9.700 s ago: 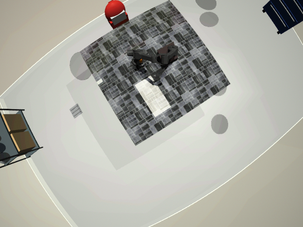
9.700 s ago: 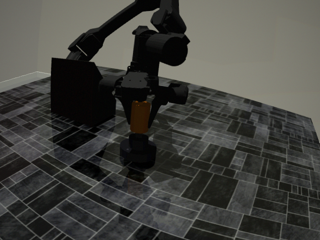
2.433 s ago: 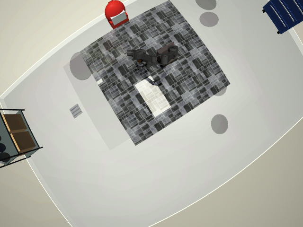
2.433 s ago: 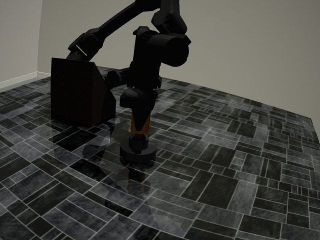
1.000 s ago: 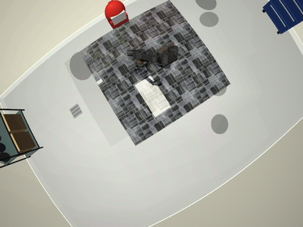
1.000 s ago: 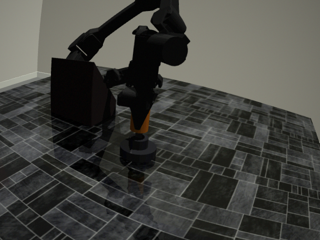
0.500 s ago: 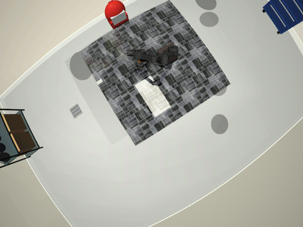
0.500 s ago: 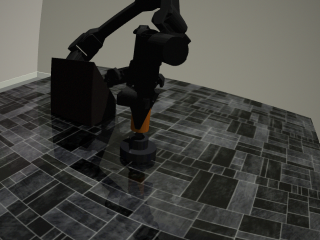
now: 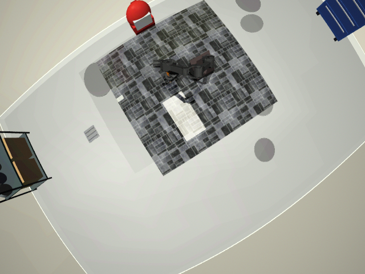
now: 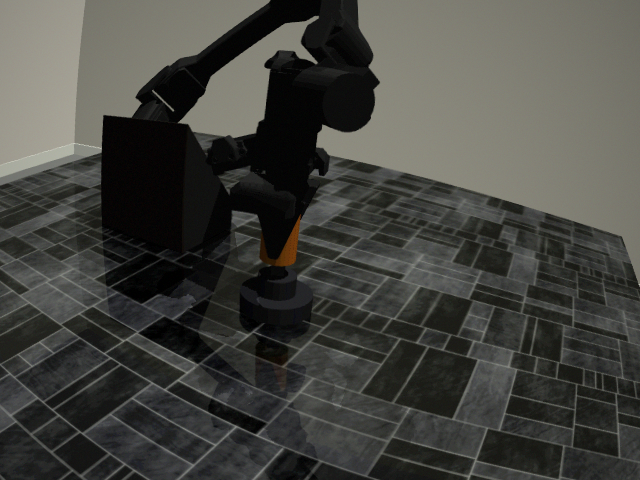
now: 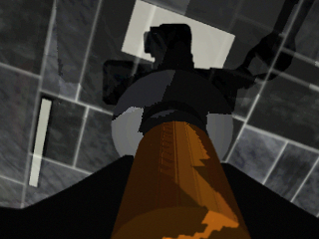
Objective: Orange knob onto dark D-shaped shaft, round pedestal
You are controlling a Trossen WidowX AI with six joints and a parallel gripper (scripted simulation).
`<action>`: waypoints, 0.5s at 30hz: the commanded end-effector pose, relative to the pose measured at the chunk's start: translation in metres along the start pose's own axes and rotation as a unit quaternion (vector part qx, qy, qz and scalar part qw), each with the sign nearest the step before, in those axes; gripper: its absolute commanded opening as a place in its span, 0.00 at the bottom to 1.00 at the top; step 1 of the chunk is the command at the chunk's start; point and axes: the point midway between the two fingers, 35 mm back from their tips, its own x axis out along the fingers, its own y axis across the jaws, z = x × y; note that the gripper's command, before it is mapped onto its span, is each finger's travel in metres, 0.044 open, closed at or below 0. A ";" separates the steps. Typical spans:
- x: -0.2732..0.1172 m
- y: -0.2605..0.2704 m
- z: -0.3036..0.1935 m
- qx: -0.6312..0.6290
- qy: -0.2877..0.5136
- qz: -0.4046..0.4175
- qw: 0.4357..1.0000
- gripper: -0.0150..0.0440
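Note:
The orange knob (image 9: 167, 73) (image 10: 291, 250) (image 11: 174, 174) is upright between the fingers of my gripper (image 10: 281, 242) (image 11: 175, 167), which is shut on it. The round pedestal (image 10: 299, 308) (image 11: 221, 134) stands directly below, a wide dark disc with a narrower raised collar (image 10: 286, 289) on top. In the exterior view, a short piece of the dark shaft (image 10: 277, 270) shows between the collar and the knob's lower edge, so the knob is above the pedestal and not down on it. The shaft's top, its flat side and the knob's hole are hidden.
The arm's dark base block (image 10: 144, 180) stands behind and left of the pedestal in the exterior view. A bright patch (image 9: 188, 120) lies on the tiled surface. A red rounded object (image 9: 138, 11) and a blue object (image 9: 341, 17) are farther off.

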 end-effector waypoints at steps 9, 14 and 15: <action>0.001 0.000 -0.001 0.002 0.003 0.002 1.000 0.25; 0.002 0.000 -0.001 0.002 0.003 0.002 1.000 0.25; 0.002 0.000 -0.001 0.002 0.003 0.002 1.000 0.25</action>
